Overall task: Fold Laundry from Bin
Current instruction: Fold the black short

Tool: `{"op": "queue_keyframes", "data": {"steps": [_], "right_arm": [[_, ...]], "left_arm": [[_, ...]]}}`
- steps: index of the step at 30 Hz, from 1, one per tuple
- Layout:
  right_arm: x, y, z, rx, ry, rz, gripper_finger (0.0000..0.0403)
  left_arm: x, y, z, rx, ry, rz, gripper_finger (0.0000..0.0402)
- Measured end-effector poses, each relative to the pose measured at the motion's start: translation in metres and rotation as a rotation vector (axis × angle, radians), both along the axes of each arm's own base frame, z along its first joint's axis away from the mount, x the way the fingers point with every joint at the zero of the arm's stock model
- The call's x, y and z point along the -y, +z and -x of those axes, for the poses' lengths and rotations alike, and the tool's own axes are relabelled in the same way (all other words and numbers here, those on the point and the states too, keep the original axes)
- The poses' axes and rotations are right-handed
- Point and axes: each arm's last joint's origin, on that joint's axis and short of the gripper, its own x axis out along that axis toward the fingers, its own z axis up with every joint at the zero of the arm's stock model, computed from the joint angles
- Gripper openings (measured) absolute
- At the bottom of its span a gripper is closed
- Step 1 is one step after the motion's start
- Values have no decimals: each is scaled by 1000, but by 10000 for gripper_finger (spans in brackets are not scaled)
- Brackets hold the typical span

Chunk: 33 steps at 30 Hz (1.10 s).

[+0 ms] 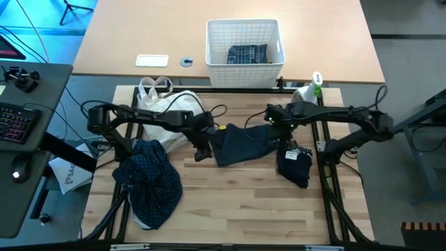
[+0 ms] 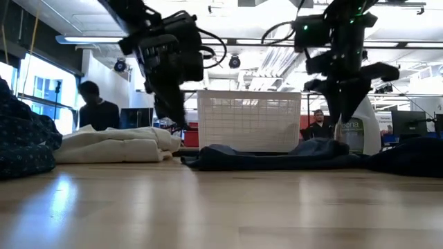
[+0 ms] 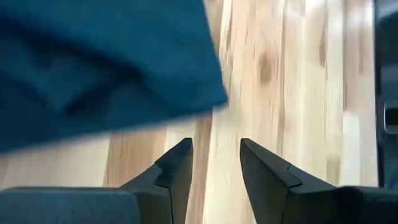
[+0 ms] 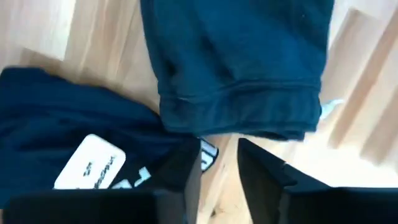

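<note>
A plain dark navy garment [image 1: 244, 143] lies flattened across the middle of the surface [image 1: 230, 209], between both arms. The left hand [image 3: 214, 165] hovers just off its left edge, fingers parted and empty over bare wood; the right hand [image 4: 217, 165] hangs above its right hem, fingers likewise parted with nothing between them. A folded dark piece with a white label [image 1: 296, 162] sits just right of it, a navy dotted shirt [image 1: 150, 178] is heaped near the front-left corner, and a plaid shirt [image 1: 247, 54] waits in the white bin [image 1: 212, 42] at the far edge. To fold well, each hand should probably pinch one matching corner, lift evenly, and lay the edge over squarely without dragging the neighbouring stack.
</note>
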Motion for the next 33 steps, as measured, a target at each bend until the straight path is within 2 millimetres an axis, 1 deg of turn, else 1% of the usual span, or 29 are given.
{"op": "queue_keyframes", "data": {"steps": [2,4,8,10,12,16,19,21,25,28,29,33], "right_arm": [[0,-4,-2,-12,-56,-39,121],[-3,-5,1,-33,-122,-123,133],[2,-2,1,16,-305,-229,138],[7,0,-3,89,-368,-255,138],[12,2,-8,165,-436,-263,136],[16,6,-20,290,-543,-281,133],[14,7,-23,313,-574,-290,133],[11,7,-24,306,-580,-293,133],[6,7,-25,301,-599,-298,133],[2,7,-26,298,-611,-271,133],[1,7,-27,295,-604,-271,133],[-8,6,-29,286,-550,-269,133]], "left_arm": [[-1,8,3,-67,-20,0,125],[-3,13,1,-81,-6,-30,126],[-9,13,-5,-59,98,-97,126],[-15,6,-11,-55,155,-136,126],[-22,-6,-13,-95,214,-151,126],[-35,-23,-20,-110,311,-130,126],[-41,-37,-27,-103,337,-121,121],[-42,-42,-30,-98,361,-107,111],[-43,-51,-31,-127,362,-108,69],[-42,-45,-30,-114,352,-112,18],[-41,-41,-29,-106,344,-113,10],[-39,-15,-19,-77,334,-148,4]]}}
